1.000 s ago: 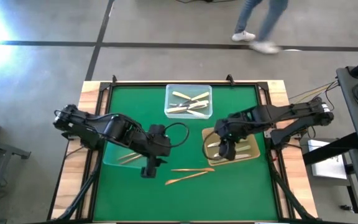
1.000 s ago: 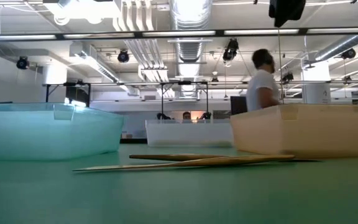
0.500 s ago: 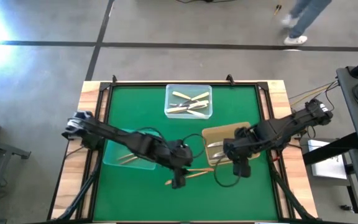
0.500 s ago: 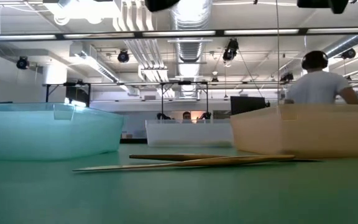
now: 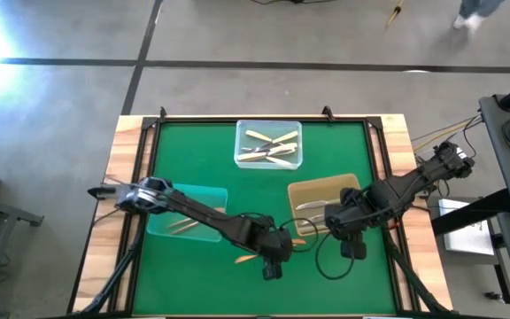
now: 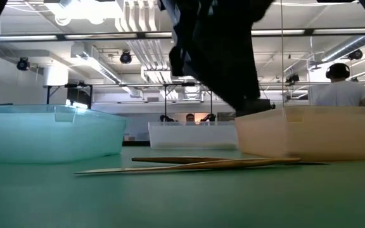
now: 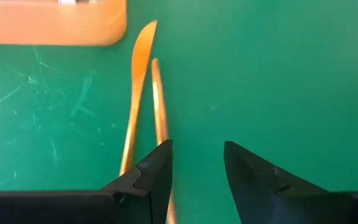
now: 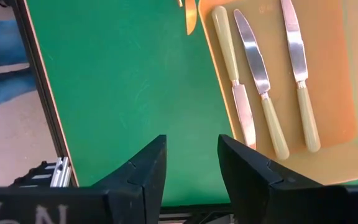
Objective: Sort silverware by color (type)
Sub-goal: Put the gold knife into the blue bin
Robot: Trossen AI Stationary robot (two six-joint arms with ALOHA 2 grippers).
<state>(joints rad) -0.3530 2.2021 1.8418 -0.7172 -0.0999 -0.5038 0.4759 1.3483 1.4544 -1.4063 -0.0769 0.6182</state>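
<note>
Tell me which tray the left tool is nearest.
The amber tray on the right side; the left tool hangs just beside it, over the gold utensils.

My table mat (image 5: 193, 159) is solid green, framed in pale wood. At twelve o'clock I see cream-white silverware (image 5: 269, 146) in a clear tray (image 5: 241, 159). At three o'clock, an amber tray (image 8: 337, 74) holds knives (image 8: 261, 68) with silver blades and cream handles. Two coppery-gold pieces (image 7: 143, 106) lie at six o'clock. The tray at nine o'clock (image 5: 159, 226) is pale teal. Both my arms are black.
</note>
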